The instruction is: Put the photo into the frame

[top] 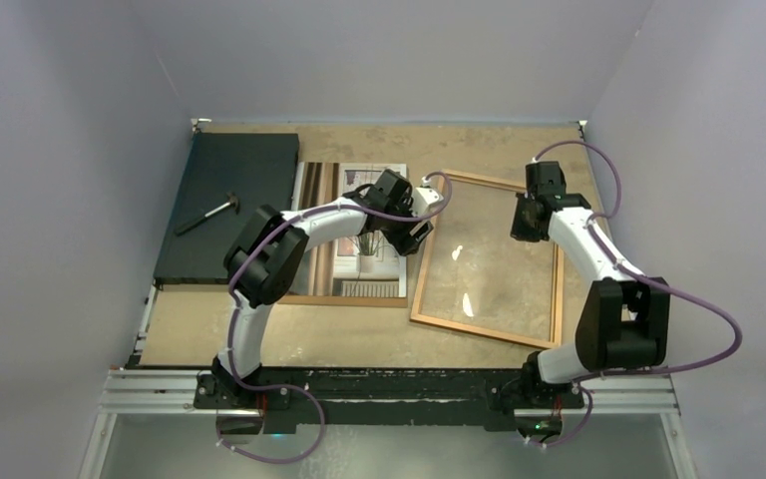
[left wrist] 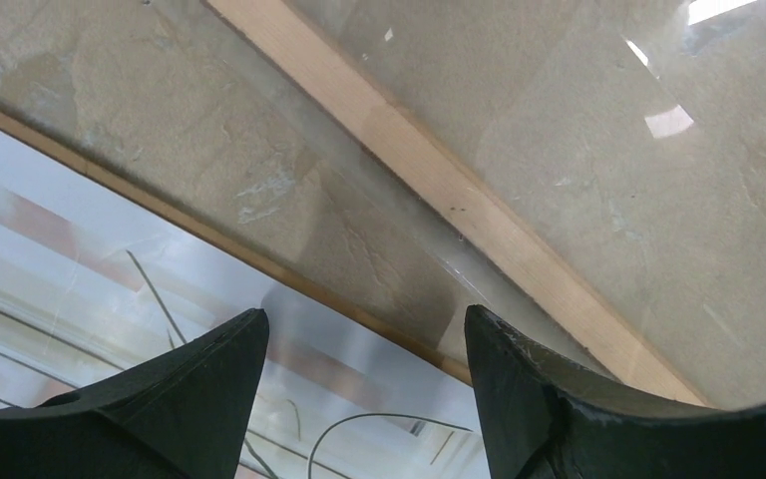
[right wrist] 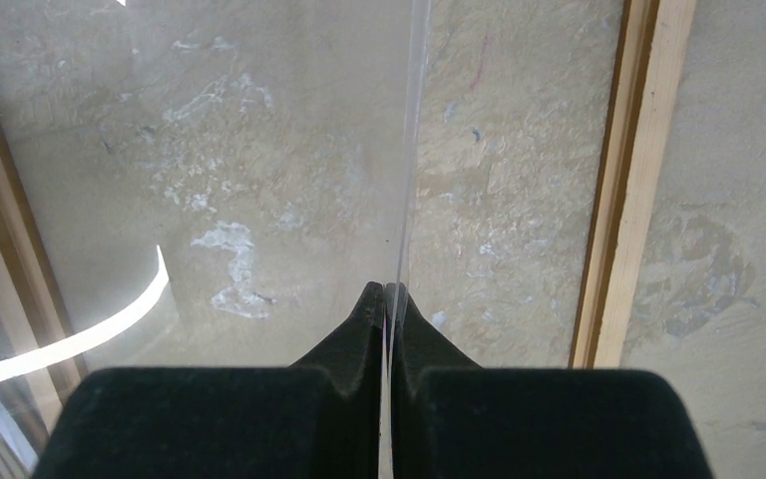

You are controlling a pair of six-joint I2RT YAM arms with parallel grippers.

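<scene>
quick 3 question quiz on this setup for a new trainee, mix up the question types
1. True or false: the left gripper is open.
2. Fill in: in the top view, the photo lies to the ____ of the frame.
3. The right gripper is shut on: A the photo, B a clear glass pane, C the frame.
Key: 1 true; 2 left; 3 B.

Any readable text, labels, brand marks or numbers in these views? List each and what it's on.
None: no view shows a word, number or logo that can be read.
photo: picture only, no caption visible.
frame: bare wood, no marking.
glass pane: clear, only glare.
dark mat: plain as far as the top view shows.
</scene>
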